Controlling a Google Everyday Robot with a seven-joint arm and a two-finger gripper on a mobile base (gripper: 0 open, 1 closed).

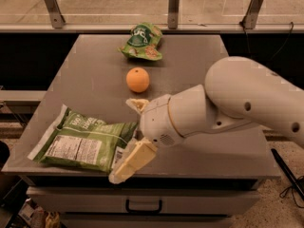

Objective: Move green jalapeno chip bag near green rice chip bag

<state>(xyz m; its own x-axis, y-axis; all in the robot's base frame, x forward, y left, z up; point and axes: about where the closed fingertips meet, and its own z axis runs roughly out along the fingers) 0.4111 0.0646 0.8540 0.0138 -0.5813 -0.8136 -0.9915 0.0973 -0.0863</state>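
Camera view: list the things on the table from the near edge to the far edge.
green jalapeno chip bag, orange, green rice chip bag. The gripper, open, is at the first bag's right edge, overlapping it, so it is left unranked.

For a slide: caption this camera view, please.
Open gripper at one end of green jalapeno chip bag; orange, green rice chip bag farther back.
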